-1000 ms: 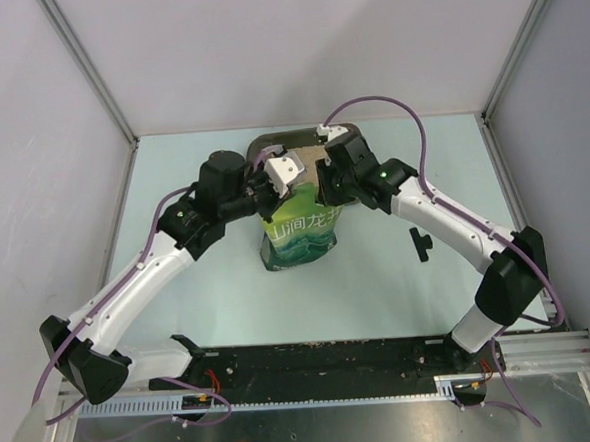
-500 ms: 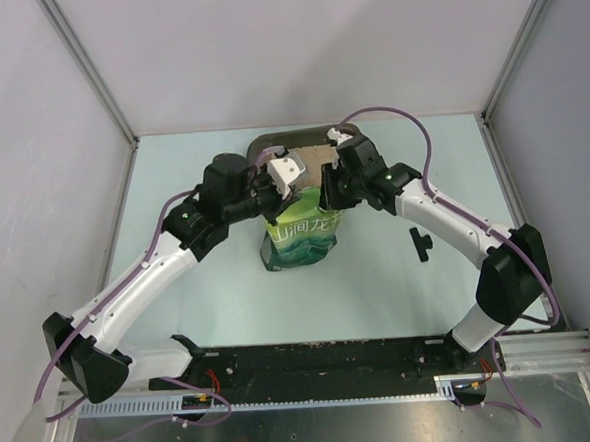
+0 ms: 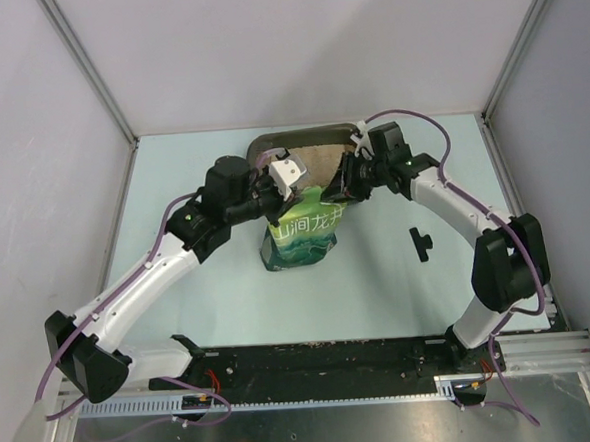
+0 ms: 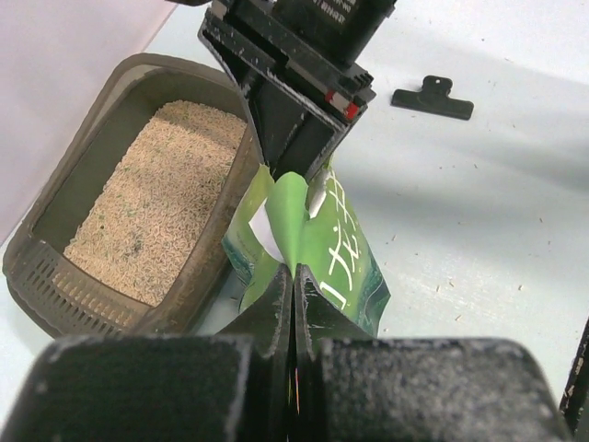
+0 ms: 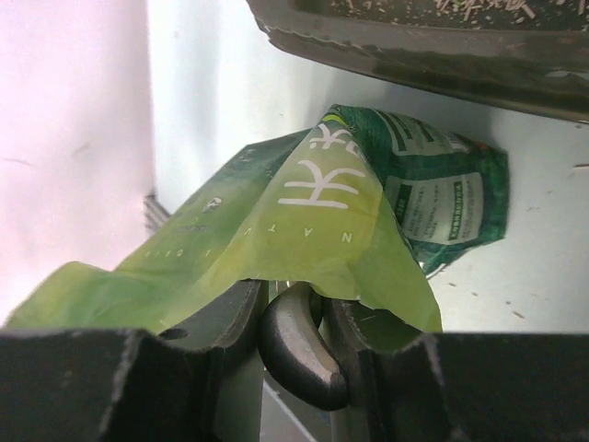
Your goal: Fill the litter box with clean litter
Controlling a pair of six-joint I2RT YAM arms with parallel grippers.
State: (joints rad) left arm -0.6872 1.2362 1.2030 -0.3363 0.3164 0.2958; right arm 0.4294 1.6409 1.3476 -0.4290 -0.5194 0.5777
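The litter box [image 3: 290, 135] is a dark tray at the back of the table, part filled with beige clean litter [image 3: 323, 161] [image 4: 156, 193]. A green bag [image 3: 301, 233] stands just in front of it, its top pulled up. My left gripper [image 4: 294, 276] [image 3: 282, 204] is shut on the bag's upper edge. From the other side my right gripper [image 5: 294, 308] [image 3: 345, 186] reaches under the bag's flap [image 5: 304, 212]. It is shut on a dark curved handle [image 5: 299, 350], and the rest of that tool is hidden by the bag.
A black clip [image 3: 421, 241] [image 4: 433, 97] lies on the pale table to the right of the bag. Grey walls close in the table at the left, back and right. Stray granules dot the surface near the bag.
My right wrist has swung back and to the right, uncovering more of the litter box. The left arm and the bag have hardly moved.
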